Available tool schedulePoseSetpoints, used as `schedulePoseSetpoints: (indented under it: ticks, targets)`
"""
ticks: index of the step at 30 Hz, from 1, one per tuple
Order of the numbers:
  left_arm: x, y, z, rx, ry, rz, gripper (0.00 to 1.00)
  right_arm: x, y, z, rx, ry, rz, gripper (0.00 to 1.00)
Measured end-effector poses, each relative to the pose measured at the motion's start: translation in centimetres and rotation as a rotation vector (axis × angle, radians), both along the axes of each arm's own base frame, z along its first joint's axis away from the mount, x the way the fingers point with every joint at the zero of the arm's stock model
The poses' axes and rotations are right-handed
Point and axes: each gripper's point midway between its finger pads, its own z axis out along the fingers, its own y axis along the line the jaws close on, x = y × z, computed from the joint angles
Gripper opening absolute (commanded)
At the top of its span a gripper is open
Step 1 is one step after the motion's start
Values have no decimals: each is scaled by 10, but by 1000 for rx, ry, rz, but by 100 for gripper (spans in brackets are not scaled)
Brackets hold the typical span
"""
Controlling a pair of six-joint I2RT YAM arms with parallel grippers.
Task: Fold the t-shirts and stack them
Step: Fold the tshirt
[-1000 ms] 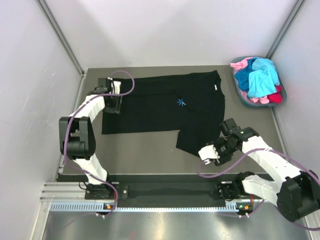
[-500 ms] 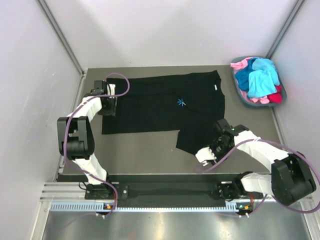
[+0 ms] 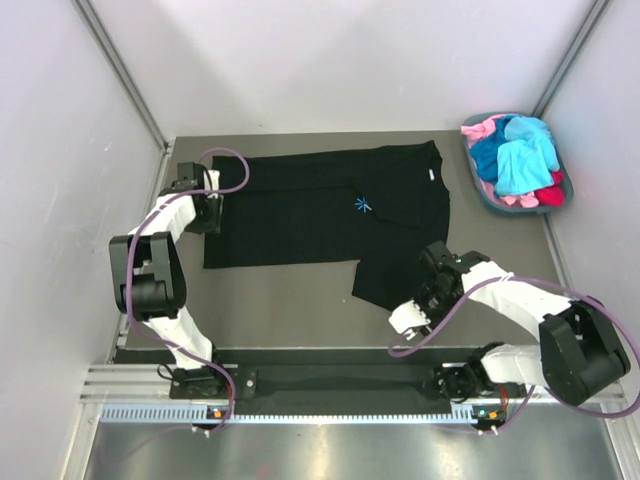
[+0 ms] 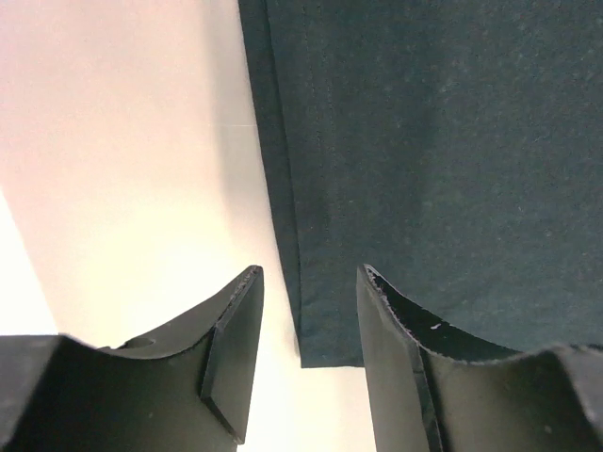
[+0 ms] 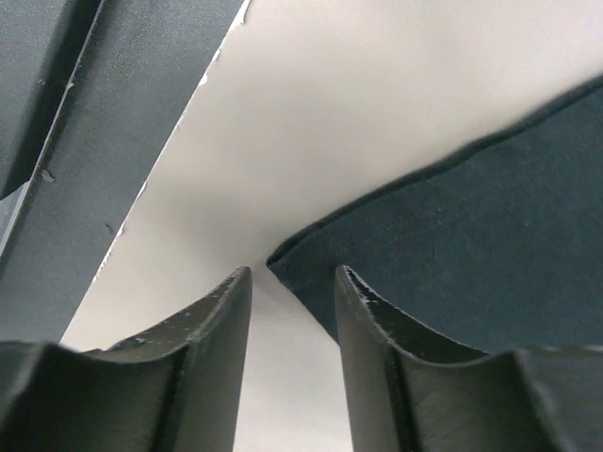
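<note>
A big black t-shirt (image 3: 320, 215) lies spread out flat in the middle of the dark table (image 3: 280, 300). It has a small light-blue star mark on the chest.

The left gripper (image 3: 208, 222) is at the left edge of the shirt, in the upper left of the top view. Its fingers (image 4: 236, 358) stand apart. In its own camera, a corner of the shirt's hem lies in the gap between them. It holds nothing.

The right gripper (image 3: 405, 316) is at the bottom corner of the shirt, in the lower right part of the top view. Its jaws are apart too, with the shirt corner just at the gap. It may be touching the cloth, but that is hard to tell.

In the upper right sits a grey-blue basket (image 3: 474, 170). A turquoise shirt (image 3: 525, 160), a blue shirt (image 3: 488, 155), a pink shirt (image 3: 480, 127) and a red shirt (image 3: 550, 195) are piled inside.
</note>
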Motion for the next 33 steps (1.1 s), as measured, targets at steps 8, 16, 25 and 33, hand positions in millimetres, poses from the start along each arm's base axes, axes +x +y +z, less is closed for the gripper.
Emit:
schedulePoseSetpoints:
  ticks: [8, 16, 25, 33]
  targets:
    - [-3, 5, -1, -5, 9, 7, 50, -3, 1, -6, -16, 31, 0, 8]
    - [-27, 5, 0, -186, 110, 74, 55, 9, 3, -1, -10, -5, -129, 0]
    - [-44, -11, -24, -327, 242, 106, 47, 24, 4, 11, 19, -59, -318, 0]
    - [-46, -1, -29, -309, 259, 119, 50, 27, 5, 15, 32, -68, -368, 0]
